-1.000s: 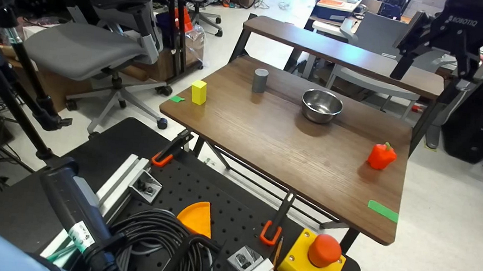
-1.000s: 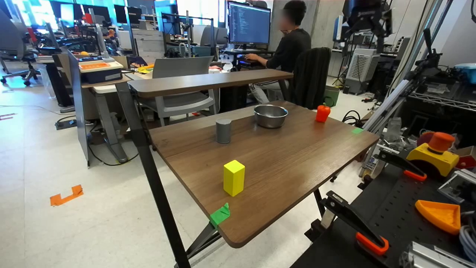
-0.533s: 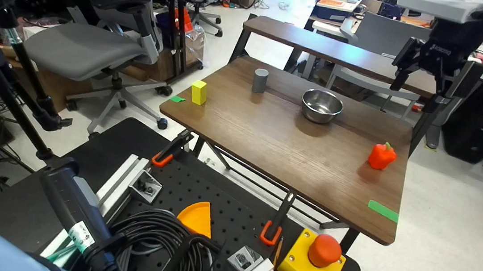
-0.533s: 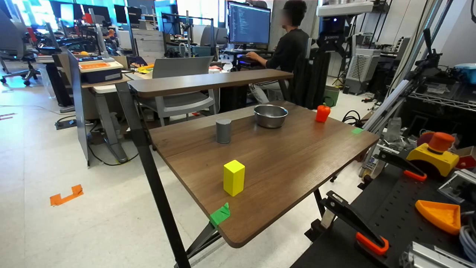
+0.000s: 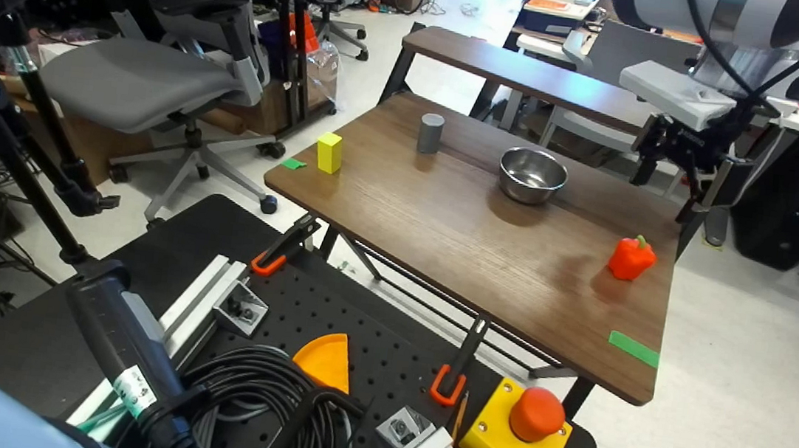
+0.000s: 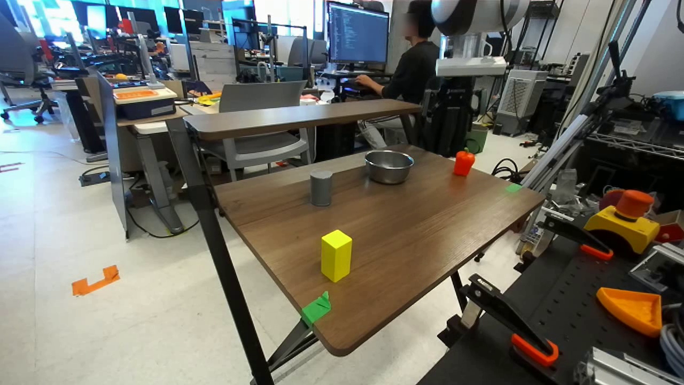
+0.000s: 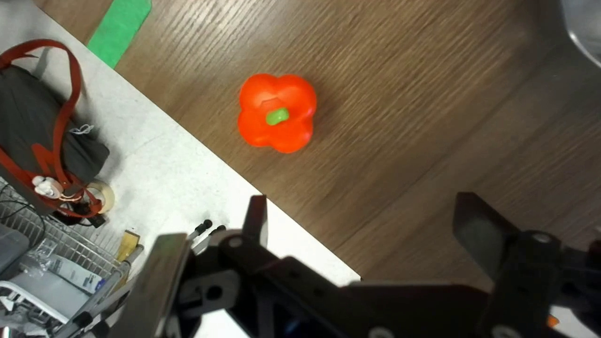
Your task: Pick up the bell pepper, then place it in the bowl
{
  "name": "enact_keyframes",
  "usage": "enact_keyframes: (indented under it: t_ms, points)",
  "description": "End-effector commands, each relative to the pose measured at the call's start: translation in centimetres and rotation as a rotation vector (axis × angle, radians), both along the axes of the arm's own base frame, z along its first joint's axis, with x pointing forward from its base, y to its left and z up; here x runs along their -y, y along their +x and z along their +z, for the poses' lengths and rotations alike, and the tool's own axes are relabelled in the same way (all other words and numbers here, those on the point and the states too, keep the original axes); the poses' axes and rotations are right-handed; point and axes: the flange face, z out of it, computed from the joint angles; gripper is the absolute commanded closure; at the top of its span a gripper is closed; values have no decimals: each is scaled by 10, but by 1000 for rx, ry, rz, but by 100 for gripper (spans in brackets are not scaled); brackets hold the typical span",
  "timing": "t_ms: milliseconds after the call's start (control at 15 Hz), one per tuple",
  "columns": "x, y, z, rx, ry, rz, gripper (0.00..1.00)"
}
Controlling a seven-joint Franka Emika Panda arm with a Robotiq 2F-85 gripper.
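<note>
The claw (image 7: 361, 199) hangs spread wide, table (image 7: 387, 220) and floor (image 7: 298, 241) showing between its fingers (image 7: 475, 234), clear of the bell pepper (image 7: 284, 105), which stands upright, apart from the bowl (image 5: 524, 190)

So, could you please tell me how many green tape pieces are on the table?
2: a green strip near the bell pepper and a green piece near the yellow block. Both exterior views show both.

The white arm (image 5: 668, 9) has black cables (image 5: 714, 54) and claw (image 7: 364, 216).
</note>
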Motion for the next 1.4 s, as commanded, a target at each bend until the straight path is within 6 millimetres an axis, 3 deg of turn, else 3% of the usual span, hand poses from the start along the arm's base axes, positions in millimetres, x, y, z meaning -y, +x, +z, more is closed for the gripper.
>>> enact_keyframes:
  t_ms: [0,200,1000,1067,1133,1333]
  points:
    - [-4,-3,-30,-11,-67,15,0]
    - [-9,-14,-48,-58,-83,28,0]
    - [-10,-34,-63,-163,-109,4,0]
    - [-10,-35,-63,-171,-108,0,25]
    - [-11,-35,-63,-176,-106,-7,28]
    - [-12,-36,-57,-179,-90,-14,51]
